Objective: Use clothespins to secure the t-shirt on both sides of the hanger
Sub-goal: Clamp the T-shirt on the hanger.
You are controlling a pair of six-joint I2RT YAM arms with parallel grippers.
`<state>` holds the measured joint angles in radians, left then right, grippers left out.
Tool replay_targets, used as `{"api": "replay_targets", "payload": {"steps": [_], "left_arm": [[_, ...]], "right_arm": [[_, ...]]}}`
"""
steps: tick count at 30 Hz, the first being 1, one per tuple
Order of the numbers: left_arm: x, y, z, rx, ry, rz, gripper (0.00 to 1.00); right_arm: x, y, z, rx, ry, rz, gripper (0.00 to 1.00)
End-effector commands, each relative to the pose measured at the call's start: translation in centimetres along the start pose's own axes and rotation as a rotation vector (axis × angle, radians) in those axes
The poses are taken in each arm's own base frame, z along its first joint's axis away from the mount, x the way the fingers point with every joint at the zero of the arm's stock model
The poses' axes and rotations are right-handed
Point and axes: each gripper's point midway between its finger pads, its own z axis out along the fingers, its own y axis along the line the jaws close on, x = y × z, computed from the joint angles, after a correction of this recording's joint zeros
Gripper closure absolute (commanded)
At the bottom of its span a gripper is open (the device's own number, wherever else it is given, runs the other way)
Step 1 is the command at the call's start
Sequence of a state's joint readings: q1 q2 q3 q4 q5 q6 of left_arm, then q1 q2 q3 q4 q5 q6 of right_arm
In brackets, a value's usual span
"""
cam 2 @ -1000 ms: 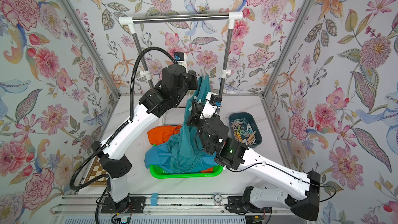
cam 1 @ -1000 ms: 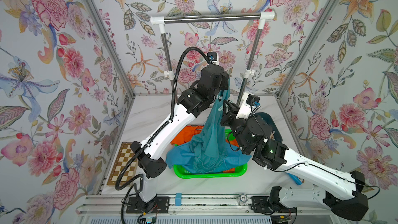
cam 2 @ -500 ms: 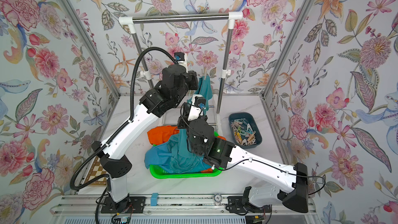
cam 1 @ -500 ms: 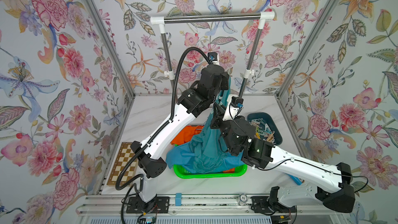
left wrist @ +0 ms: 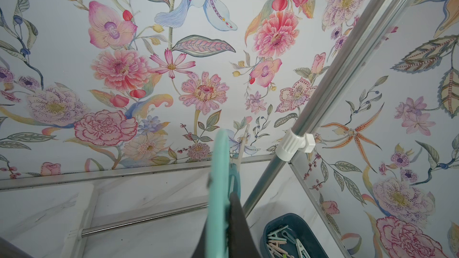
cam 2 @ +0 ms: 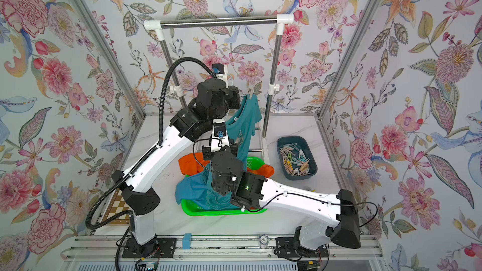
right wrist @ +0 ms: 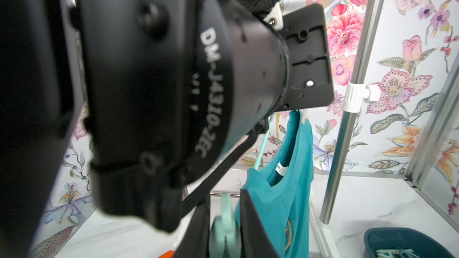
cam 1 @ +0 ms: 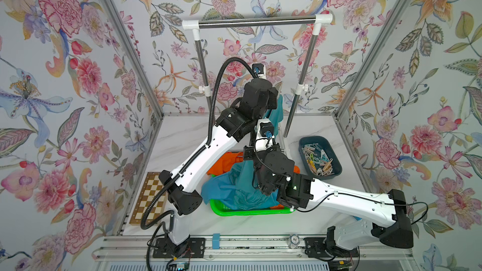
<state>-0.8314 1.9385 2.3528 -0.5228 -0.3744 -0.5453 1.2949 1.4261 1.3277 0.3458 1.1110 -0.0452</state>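
While the left gripper point(left wrist: 221, 189) is squeezing the hanger point(left wrist: 219, 157) and the right gripper point(right wrist: 224, 204) is holding a pin point(right wrist: 223, 234), the left arm point(right wrist: 149, 83) is crowding it, risking a drop.

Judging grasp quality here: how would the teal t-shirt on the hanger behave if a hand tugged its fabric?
Probably floppy: the teal t-shirt hangs in folds from the hanger and bunches toward the green basket. Likely light, as the left hand alone holds the hanger up. It may slide along the smooth-looking hanger.
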Motion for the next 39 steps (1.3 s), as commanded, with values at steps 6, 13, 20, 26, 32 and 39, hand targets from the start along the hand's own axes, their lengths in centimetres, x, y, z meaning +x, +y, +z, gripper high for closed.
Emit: {"api": "replay_targets", "payload": {"steps": [6,13,20,26,32,39], "left_arm": [[-2.0,-0.6,-0.5,0.017,-0.063,-0.033,1.0],[-1.9,-0.7,-0.3,0.022,-0.059,-0.036,1.0],[-1.8,-0.9,-0.2,0.026,-0.059,-0.039,1.0],[-1.4,-0.9,0.2,0.025,-0.053,-0.038,1.0],[-1.1,-1.1,0.4,0.028,-0.049,-0.036,1.0],[-1.2,-1.2,0.5,0.036,-0.048,-0.038,1.0]], "right_arm": [[-1.2,-1.3,0.0,0.035,-0.018,0.056,0.89],[-0.3,-1.5,0.0,0.035,-0.001,0.056,0.82],[-0.4,-2.0,0.0,0.013,0.009,0.1,0.58],[-0.5,-2.1,0.0,-0.017,0.021,0.136,0.44],[-1.3,-2.3,-0.4,-0.042,0.019,0.176,0.36],[-1.9,-2.9,-0.8,-0.057,0.012,0.22,0.32]]}}
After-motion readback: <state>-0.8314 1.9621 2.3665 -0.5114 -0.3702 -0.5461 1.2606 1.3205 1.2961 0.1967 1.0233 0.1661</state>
